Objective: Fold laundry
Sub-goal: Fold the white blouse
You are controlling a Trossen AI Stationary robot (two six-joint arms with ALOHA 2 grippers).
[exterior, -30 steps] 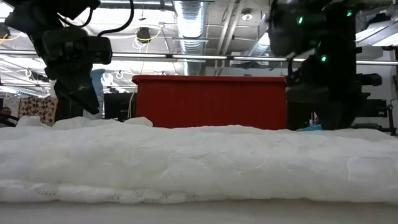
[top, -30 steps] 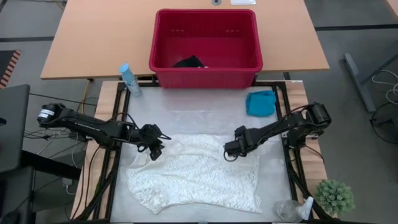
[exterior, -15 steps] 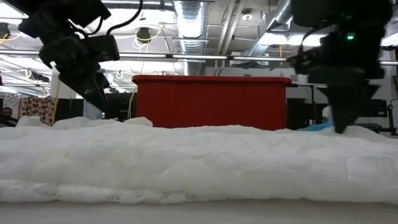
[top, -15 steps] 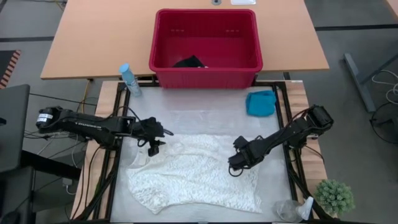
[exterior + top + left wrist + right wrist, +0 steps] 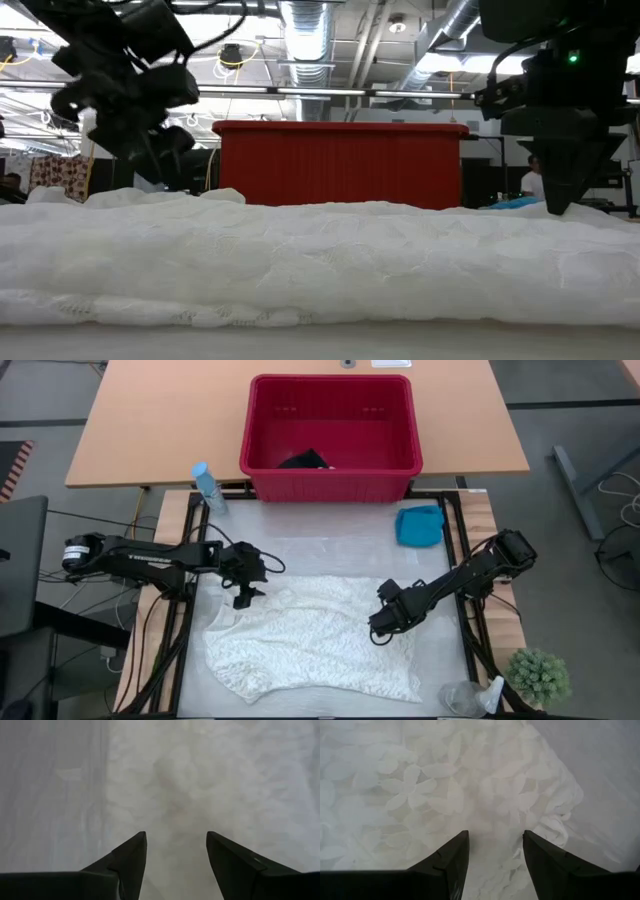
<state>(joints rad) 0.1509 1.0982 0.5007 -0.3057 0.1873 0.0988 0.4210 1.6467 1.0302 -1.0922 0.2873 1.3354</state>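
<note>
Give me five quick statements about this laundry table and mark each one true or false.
1. The large cream-white lacy cloth lies spread on the table. True.
2. The small turquoise-blue garment is inside the red plastic basket. False: it lies on the table beside the basket.
3. A dark navy-black garment sits in the basket. True.
4. The left gripper is clamped on the lacy cloth. False: its fingers are open with nothing between them.
5. The right gripper is over the turquoise garment. False: it is over the lacy cloth's right part.

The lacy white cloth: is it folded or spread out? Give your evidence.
Spread out: the lacy white cloth lies flat across the table, with no layer folded over.
</note>
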